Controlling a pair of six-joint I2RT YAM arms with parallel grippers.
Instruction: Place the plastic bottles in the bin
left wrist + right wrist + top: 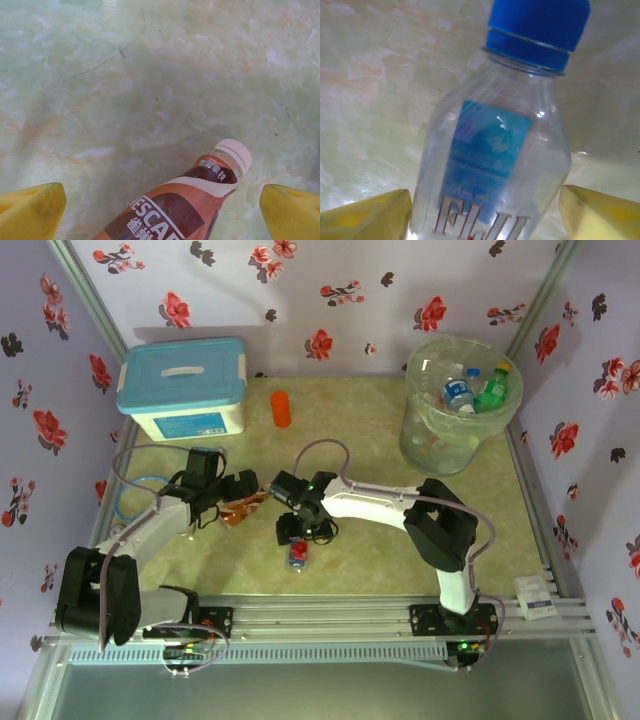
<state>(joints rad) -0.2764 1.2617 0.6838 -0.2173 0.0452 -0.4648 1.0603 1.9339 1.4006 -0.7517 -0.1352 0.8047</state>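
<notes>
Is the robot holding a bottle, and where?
Left gripper: open, holding nothing. Right gripper flanks the blue-capped bottle at its labelled body; whether it grips, I cannot tell.

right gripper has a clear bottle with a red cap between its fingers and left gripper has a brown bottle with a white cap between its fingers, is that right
Not quite: the cap is blue, not red. The right wrist view shows the clear bottle with its blue cap between the fingers of the right gripper. The rest stands: the left gripper has the brown bottle with a white cap between its fingers.
</notes>
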